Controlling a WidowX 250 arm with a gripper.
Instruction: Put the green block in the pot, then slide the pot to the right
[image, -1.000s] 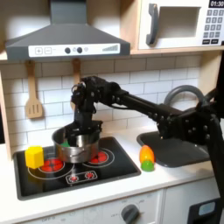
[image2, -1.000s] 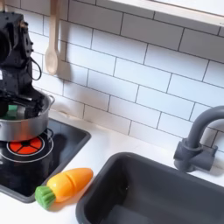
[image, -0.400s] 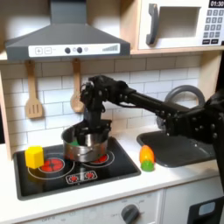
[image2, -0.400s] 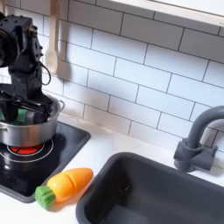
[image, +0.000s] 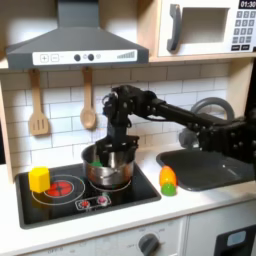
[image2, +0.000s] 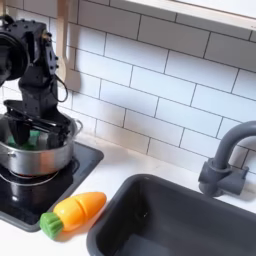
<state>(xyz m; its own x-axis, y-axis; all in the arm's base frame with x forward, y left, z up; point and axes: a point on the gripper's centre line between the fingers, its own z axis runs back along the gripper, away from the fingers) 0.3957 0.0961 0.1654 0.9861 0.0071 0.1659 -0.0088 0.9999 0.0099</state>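
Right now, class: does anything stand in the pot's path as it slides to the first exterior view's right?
Yes. The carrot lies on the counter just past the stove's edge, right of the pot.

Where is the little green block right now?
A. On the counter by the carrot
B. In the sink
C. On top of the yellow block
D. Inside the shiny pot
D. In the first exterior view the green block shows inside the pot, against its wall.

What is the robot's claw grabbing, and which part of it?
Nothing: the gripper is wide open, reaching down into the pot. The green block lies inside.
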